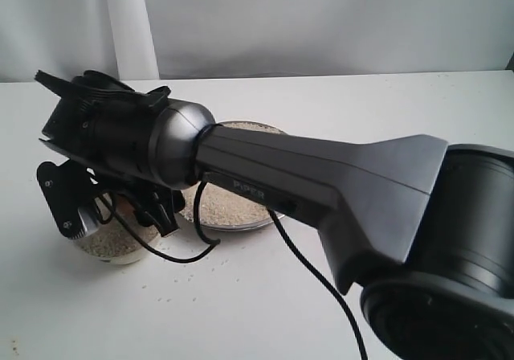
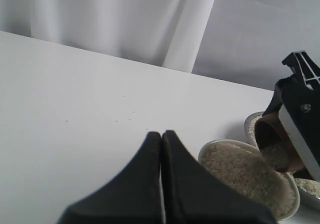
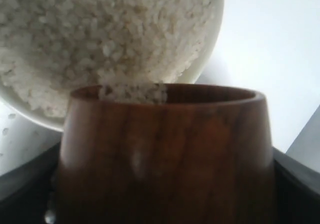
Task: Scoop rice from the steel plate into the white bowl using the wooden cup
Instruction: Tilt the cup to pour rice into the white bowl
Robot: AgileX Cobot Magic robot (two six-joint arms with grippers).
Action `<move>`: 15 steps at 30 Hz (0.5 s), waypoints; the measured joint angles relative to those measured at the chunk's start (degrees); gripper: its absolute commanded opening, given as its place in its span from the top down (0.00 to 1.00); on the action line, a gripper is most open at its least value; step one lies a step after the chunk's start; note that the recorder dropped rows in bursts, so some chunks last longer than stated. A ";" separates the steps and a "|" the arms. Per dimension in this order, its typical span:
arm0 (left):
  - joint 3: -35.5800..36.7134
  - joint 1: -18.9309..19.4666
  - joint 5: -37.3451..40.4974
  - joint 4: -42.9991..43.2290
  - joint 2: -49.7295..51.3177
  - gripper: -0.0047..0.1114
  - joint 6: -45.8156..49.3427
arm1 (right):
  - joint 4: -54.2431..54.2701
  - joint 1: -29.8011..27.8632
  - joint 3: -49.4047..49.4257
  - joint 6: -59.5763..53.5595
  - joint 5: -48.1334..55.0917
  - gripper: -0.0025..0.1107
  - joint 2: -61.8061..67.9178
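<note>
Rice (image 3: 100,29) in white bowl (image 3: 216,14), wooden cup (image 3: 165,154) seemingly pouring, clamped by right pincer (image 2: 292,129), left pincer (image 2: 161,139) together

The tilted reddish-brown wooden cup (image 3: 165,154) is pouring rice (image 3: 100,34) into the nearly full white bowl (image 3: 207,54) beside the steel plate (image 1: 230,227).

Exterior: from behind the right arm (image 1: 321,175), angled down across the bench (image 1: 257,304) toward the curtain (image 1: 128,22). Left wrist: low over the bench, facing the curtain. Right wrist: tight behind the wooden cup (image 3: 165,154). Shared throughout: the white bowl (image 2: 201,156).
</note>
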 measured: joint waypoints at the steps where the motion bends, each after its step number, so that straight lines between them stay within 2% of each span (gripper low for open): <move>1: 0.00 0.00 0.00 0.00 0.00 0.96 0.00 | 0.11 0.00 0.00 0.00 0.71 0.98 0.00; 8: 0.00 0.00 0.00 0.00 0.00 0.96 0.00 | 0.49 0.27 0.00 0.00 2.84 0.98 0.00; 15: 0.00 0.00 0.00 0.00 0.00 0.96 0.00 | -1.01 3.34 0.00 -1.06 1.22 0.98 0.00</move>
